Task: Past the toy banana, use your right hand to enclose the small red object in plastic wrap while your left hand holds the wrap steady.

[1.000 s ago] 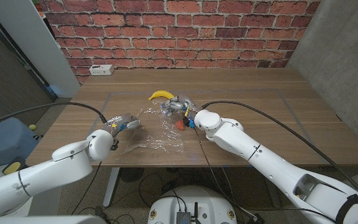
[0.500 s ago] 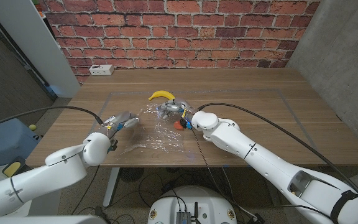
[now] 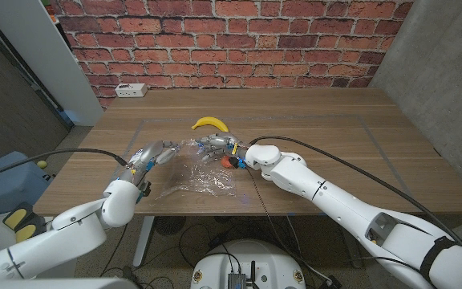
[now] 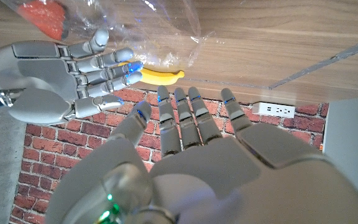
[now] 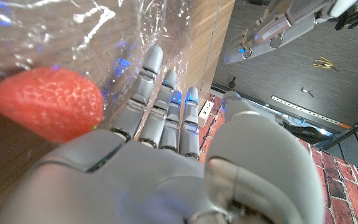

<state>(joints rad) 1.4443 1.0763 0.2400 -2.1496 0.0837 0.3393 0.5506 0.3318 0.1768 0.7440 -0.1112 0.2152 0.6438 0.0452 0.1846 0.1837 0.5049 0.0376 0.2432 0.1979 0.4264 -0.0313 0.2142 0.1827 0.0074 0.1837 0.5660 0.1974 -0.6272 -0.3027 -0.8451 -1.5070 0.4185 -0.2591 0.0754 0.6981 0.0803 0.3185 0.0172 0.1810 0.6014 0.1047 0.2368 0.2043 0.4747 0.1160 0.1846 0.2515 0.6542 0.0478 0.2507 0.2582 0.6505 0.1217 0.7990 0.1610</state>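
2 hands work near the middle of the wooden counter, toward its front edge. The plastic wrap lies crumpled and spread there, reaching almost to that edge. The small red object, which the right wrist view shows to be a toy strawberry, sits at the wrap's right side under a fold of film, just beside the right hand. That hand's fingers are stretched out nearly straight against the clear film, held above the counter rather than closed around anything; whether any film is pinched I cannot tell. The left hand hovers at the wrap's left edge with its fingers extended and slightly apart, holding nothing that shows; contact with the wrap cannot be judged. The toy banana lies farther back on the counter, just beyond the right hand, apart from the wrap. A white power strip rests at the far left corner, by the brick wall.
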